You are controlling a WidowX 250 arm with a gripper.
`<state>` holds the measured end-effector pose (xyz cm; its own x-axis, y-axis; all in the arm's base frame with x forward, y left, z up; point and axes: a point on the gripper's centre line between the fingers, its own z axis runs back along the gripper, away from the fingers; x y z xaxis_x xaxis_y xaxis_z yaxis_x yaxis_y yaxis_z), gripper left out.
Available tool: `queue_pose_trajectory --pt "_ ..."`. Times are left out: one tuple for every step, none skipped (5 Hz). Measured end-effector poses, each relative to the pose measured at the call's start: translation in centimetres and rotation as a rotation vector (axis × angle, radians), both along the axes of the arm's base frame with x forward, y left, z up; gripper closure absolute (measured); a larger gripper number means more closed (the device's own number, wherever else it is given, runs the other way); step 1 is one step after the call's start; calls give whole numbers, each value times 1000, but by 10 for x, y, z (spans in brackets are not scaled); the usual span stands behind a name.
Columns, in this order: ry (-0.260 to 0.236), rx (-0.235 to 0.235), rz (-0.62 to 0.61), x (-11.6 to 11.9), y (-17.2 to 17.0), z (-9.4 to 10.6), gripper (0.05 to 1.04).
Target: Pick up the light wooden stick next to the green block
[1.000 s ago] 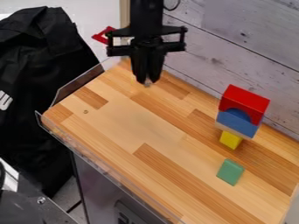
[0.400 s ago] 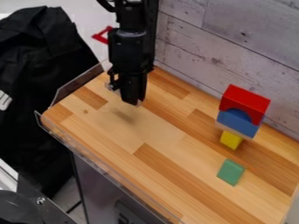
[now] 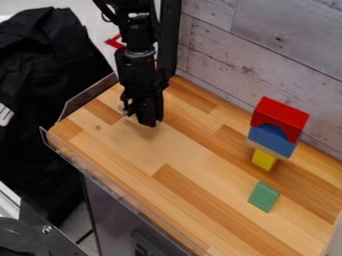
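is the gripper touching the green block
Apart. The camera view shows the gripper at upper left and the green block at lower right, with a wide stretch of wooden tabletop between.

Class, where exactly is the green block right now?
In the camera view, the green block lies at the lower right of the wooden tabletop, nearest the yellow block.

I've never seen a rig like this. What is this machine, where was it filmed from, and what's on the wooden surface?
The black machine is a robot arm, ending in a gripper, its hand for grasping. A fixed camera looks down at a slant. The gripper hangs over the far left part of the wooden surface; I make out nothing held. To the right, a red arched block sits over a blue block, above a yellow block. A green block lies nearby.
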<state>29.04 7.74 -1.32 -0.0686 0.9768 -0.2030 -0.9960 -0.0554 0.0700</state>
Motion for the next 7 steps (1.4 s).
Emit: queue_pose_trajectory --pt "-27 20 -134 0 7 -16 946" --pt "-30 46 -227 5 9 -20 946" --pt "-20 43 -226 5 9 -21 925" --pt "20 27 -153 2 8 -20 707" --pt "19 2 -85 -6 2 -9 391" --pt "-77 45 -46 -8 1 34 122" --pt "-137 128 -134 -19 -7 78 83"
